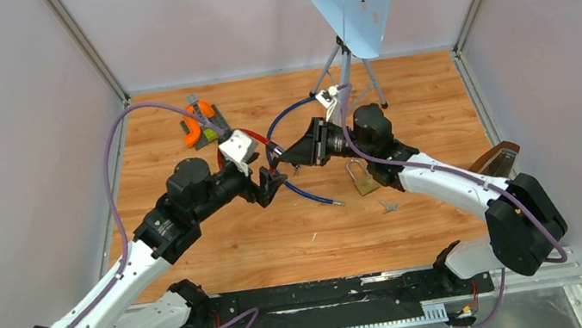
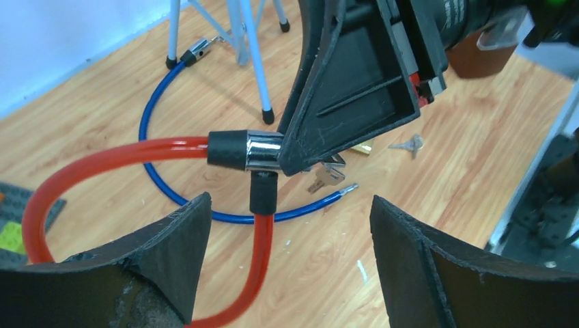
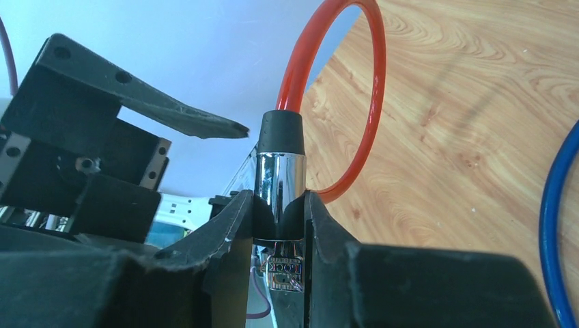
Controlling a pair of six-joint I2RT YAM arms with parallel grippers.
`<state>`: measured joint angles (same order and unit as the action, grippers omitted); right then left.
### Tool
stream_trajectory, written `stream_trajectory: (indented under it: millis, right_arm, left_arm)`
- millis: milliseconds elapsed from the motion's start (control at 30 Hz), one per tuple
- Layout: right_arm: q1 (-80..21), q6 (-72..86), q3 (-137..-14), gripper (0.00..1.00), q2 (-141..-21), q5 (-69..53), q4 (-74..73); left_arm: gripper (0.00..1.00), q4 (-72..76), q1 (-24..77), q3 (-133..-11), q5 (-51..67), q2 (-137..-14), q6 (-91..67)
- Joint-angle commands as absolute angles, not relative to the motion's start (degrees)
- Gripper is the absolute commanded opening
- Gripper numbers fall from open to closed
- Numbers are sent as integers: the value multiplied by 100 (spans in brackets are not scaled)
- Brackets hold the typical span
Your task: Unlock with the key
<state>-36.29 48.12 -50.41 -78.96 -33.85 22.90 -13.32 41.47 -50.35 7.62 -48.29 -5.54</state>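
Note:
A red cable lock (image 1: 265,143) is held above the table. My right gripper (image 3: 280,205) is shut on its chrome barrel (image 3: 280,174), and the red loop (image 3: 375,102) rises beyond it. A silver key head (image 3: 283,270) marked LOCK shows at the barrel's near end, between my fingers. In the left wrist view the barrel (image 2: 263,150) sticks out of the right gripper's fingers (image 2: 341,102), and a key (image 2: 329,175) hangs below them. My left gripper (image 2: 290,232) is open and empty, just short of the barrel, with the red cable (image 2: 263,253) running between its fingers.
A blue cable lock (image 1: 309,192) lies open on the wooden table, beside a brass padlock (image 1: 362,179) and loose keys (image 1: 389,206). A tripod stand (image 1: 346,60) with a perforated plate stands at the back. An orange and grey block (image 1: 201,123) lies at the back left.

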Motion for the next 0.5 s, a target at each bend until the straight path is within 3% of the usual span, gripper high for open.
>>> stream_trajectory:
  millis: [0,167,233,333,367,400,433,467]
  right_arm:
    - [-3612,5069,-4996,0,-7511,-3611,2794]
    - [-3603,5083,-4878,0,-7308,-3580,2789]
    - [-3588,5085,-4833,0,-7222,-3549,2761]
    - [-3535,5104,-4792,0,-7107,-3541,2723]
    - [-3521,5106,-4778,0,-7056,-3537,2703]
    - [-3500,5106,-4769,0,-7029,-3526,2688]
    - [-3460,5103,-4758,0,-6976,-3498,2642]
    - [-3409,5112,-4738,0,-6925,-3455,2615]
  left_arm:
    - [84,-667,4494,-4906,170,-5179,644]
    - [77,-571,4736,-4860,-218,-5541,1130]
    - [68,-526,4794,-4781,-254,-5595,1205]
    - [48,-475,4876,-4664,-302,-5628,1258]
    - [33,-499,4895,-4657,-339,-5650,1279]
    - [25,-526,4935,-4656,-359,-5655,1328]
    - [8,-600,4959,-4661,-391,-5659,1345]
    - [3,-706,5008,-4688,-389,-5660,1389]
